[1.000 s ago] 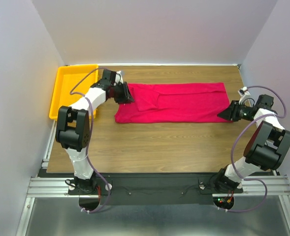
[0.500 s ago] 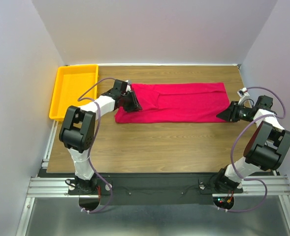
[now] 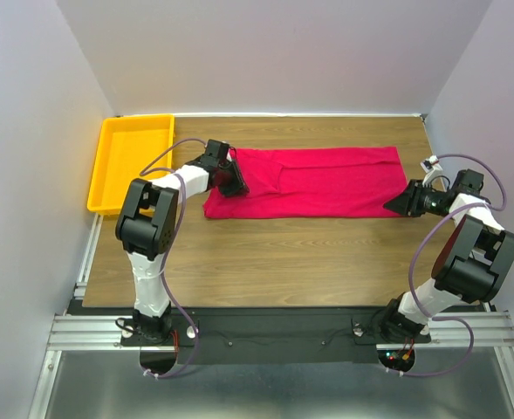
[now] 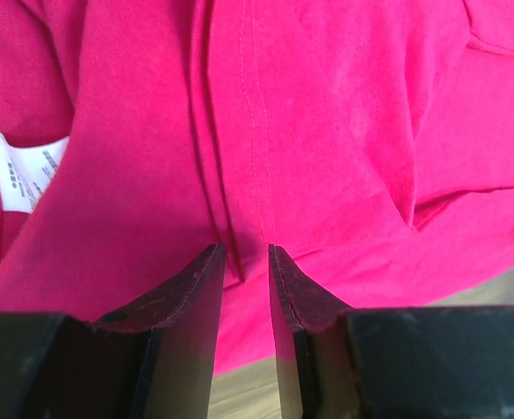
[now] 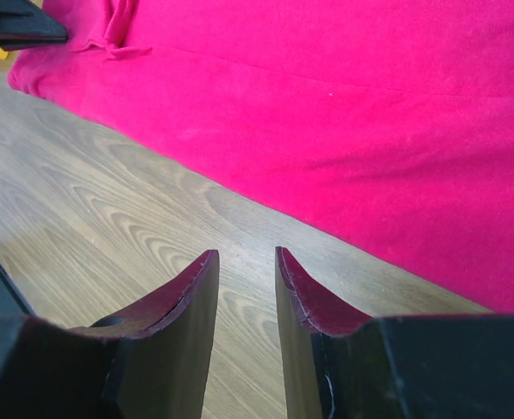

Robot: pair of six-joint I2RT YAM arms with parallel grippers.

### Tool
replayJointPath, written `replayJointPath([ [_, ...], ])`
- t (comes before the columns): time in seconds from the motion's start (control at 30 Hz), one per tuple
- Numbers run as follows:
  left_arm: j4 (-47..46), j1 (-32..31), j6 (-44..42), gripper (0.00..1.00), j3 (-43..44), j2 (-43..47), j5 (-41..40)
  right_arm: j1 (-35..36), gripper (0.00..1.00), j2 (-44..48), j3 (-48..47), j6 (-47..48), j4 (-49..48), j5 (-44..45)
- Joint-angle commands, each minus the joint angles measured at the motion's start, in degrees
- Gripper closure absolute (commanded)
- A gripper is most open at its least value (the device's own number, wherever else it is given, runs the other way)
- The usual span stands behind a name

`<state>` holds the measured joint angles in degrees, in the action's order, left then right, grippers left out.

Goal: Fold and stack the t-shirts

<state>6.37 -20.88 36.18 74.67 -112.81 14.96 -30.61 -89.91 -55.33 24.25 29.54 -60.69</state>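
Well, the brown wood-grain table (image 3: 283,253) carries the plain crimson-red cotton t-shirt (image 3: 326,179), which lies as a long flat band across its far half. Beyond the shirt's left end, at the far left corner, sits the yellow plastic tray (image 3: 99,170). The shirt is wholly outside the tray and lies on the wood beside it.

The right gripper (image 3: 394,203) is low at the shirt's near right corner. In its wrist view the right gripper (image 5: 246,253) has its fingers narrowly apart over bare table (image 5: 108,201), just short of the shirt's (image 5: 370,105) edge, and they hold nothing.

Farther back, the left gripper (image 3: 233,179) is on the shirt's left end. Seen from the wrist, the left gripper (image 4: 243,253) has its tips a slim gap apart, down on the cloth (image 4: 326,131), with a stitched ridge running into the gap (whether they pinch it, I cannot tell). A small white neck label (image 4: 25,170) shows to the left.

Compared with a second ago, the left gripper has moved from the far left corner of the shirt onto the cloth and the left arm's elbow has swung inward. The right arm and the shirt are unchanged.
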Motion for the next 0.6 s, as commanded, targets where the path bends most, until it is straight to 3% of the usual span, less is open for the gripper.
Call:
replayJointPath([
  [0.0, 0.39, 0.06, 0.03, 0.62, 2.58, -0.3, -0.99, 0.29, 0.62, 2.02, 0.49, 1.06, -0.36, -1.45],
  [0.2, 0.66, 0.05, -0.32, 0.62, 3.28, -1.35, -0.64, 0.29, 0.62, 2.1, 0.49, 0.97, -0.36, -1.45],
  [0.33, 0.66, 0.05, -0.76, 0.71, 4.16, -1.79, 0.33, 0.29, 0.62, 2.19, 0.4, 0.8, -0.36, -1.45],
  [0.57, 1.54, 0.05, -1.82, 1.0, 6.8, -2.59, 1.73, 0.2, 0.62, 2.28, 0.4, 0.8, -0.36, -1.45],
])
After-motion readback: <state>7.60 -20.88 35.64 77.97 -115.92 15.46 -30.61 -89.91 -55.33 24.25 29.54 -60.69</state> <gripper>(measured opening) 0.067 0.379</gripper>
